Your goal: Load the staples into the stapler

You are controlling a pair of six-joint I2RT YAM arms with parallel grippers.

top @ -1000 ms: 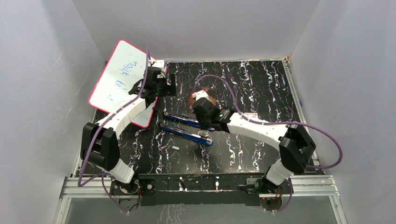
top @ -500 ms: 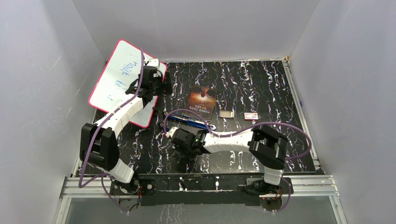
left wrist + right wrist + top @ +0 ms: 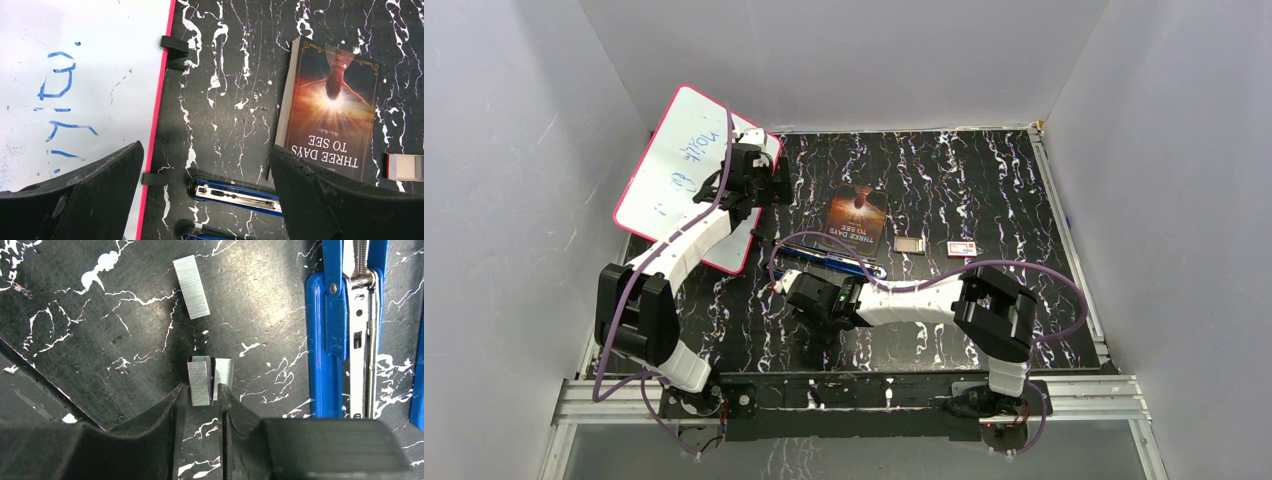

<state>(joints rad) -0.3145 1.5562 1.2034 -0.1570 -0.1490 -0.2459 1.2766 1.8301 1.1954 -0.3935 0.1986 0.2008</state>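
Three short silvery strips of staples lie on the black marbled table in the right wrist view: one apart (image 3: 191, 286), and two side by side (image 3: 199, 382) (image 3: 223, 372). My right gripper (image 3: 202, 388) is low over the pair and open only narrowly. Its tips straddle the left strip, and the right fingertip (image 3: 224, 395) covers the end of the other. The blue stapler (image 3: 325, 340) lies opened out flat just to the right, with its metal channel (image 3: 235, 195) facing up. My left gripper (image 3: 206, 152) hangs wide open and empty above the table, behind the stapler (image 3: 829, 258).
A pink-edged whiteboard (image 3: 679, 170) leans at the back left. A paperback book (image 3: 858, 215) lies behind the stapler. To its right are a small open tan-grey box (image 3: 909, 244) and a small red-and-white box (image 3: 962, 248). White walls close in the table.
My right arm has swung from over the stapler down to the staples at the front, and its jaws have parted a little. My left gripper has barely moved.
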